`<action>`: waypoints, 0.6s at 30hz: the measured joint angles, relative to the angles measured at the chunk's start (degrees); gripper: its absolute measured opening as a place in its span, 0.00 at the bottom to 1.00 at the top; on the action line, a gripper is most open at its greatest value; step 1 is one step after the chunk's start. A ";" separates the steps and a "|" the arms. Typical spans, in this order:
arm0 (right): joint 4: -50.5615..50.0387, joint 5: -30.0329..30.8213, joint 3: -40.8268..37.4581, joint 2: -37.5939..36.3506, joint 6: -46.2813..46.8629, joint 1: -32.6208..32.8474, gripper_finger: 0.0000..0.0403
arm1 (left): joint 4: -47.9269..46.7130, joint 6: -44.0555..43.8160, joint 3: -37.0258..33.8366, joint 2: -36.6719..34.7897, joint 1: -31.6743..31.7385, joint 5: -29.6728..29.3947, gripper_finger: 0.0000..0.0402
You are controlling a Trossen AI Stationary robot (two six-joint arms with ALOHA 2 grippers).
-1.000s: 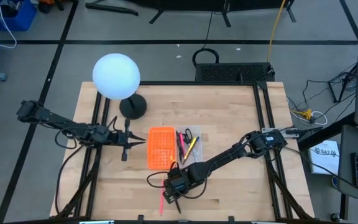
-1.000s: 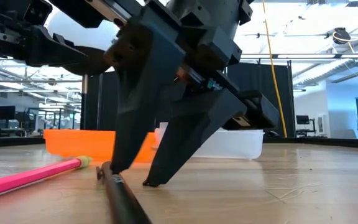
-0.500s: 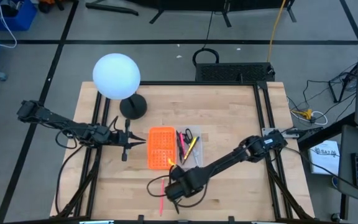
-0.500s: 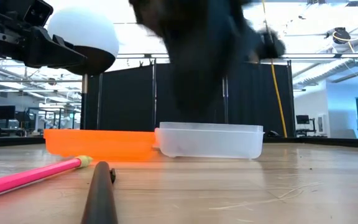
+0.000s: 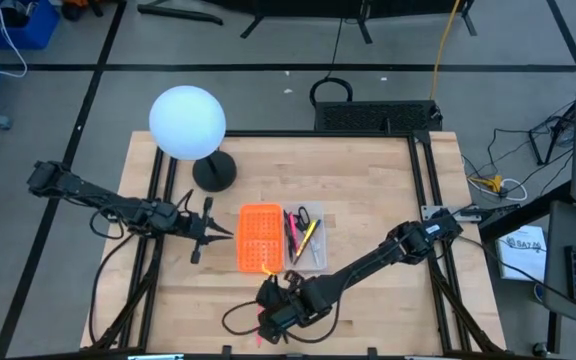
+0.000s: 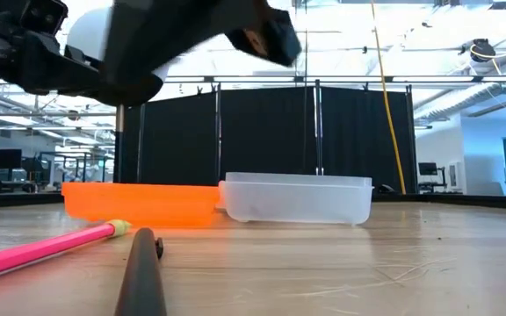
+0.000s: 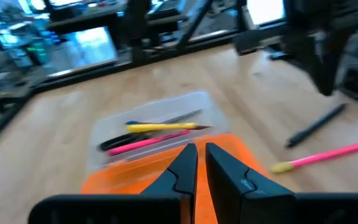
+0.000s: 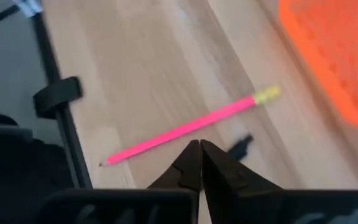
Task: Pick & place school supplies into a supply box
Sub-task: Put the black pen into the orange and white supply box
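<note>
The supply box lies mid-table, its orange half beside its clear half. The clear half holds a yellow pencil, a pink one and dark pens. A pink pencil and a black pen lie flat on the wood near the front edge. My right gripper hangs shut and empty above them; its fingers hide most of the pen in the right wrist view. My left gripper hovers slightly open at the table's left, pointing at the orange half.
A white globe lamp on a black foot stands at the far left of the table. Black frame rails run along the left and right sides. Bare wood lies to the right of the box.
My right gripper has risen off the table, turning as it went. A second ago its open fingers stood just beside the black pen's end. Now it hangs high above the pen. The pen has swung a little on the wood and stays down. The pink pencil has not moved.
</note>
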 joint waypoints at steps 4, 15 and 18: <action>-0.08 4.14 0.02 -1.35 -10.14 1.38 0.00 | -0.03 -2.08 0.00 0.02 -0.40 1.86 0.10; -7.81 22.11 -11.44 -19.45 -23.29 6.34 0.00 | 0.66 -4.58 0.00 0.11 -2.25 1.39 0.10; -0.41 23.83 -24.31 -28.97 -28.18 7.11 0.00 | 1.21 -3.95 0.00 0.11 -2.26 1.39 0.10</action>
